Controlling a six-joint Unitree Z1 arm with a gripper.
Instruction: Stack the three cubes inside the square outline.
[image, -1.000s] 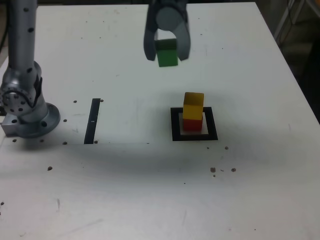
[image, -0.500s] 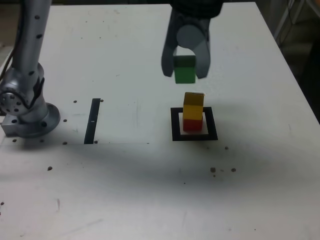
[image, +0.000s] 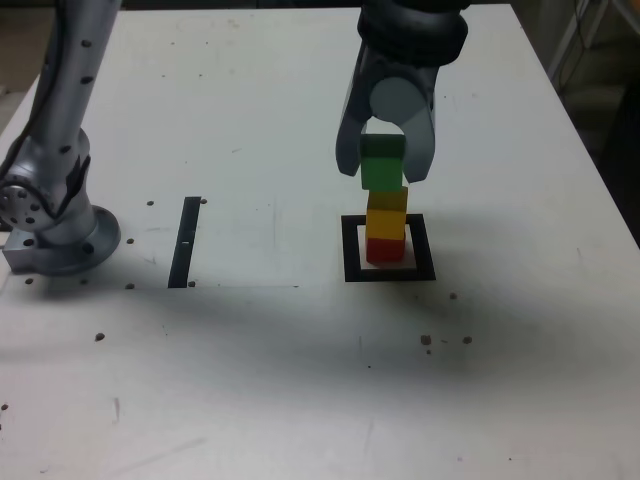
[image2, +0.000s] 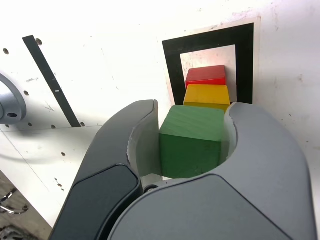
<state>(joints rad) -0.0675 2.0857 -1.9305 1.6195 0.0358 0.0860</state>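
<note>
1. Exterior view: since a second ago our gripper (image: 385, 172) has carried the green cube (image: 382, 165) rightward and lower, over the yellow cube (image: 386, 212) atop the red cube (image: 383, 244) in the square outline (image: 350, 250).
2. Wrist view: gripper (image2: 192, 145) clamps the green cube (image2: 191, 139); we should square it over the yellow cube (image2: 207, 95) before letting go.

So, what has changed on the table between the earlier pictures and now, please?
The gripper, shut on the green cube, carried it toward the exterior view's right and down, from a little behind and left of the stack to just above the yellow cube. Contact cannot be told. Nothing was released. The yellow cube on the red cube, the square outline and the black strip stayed put.
</note>
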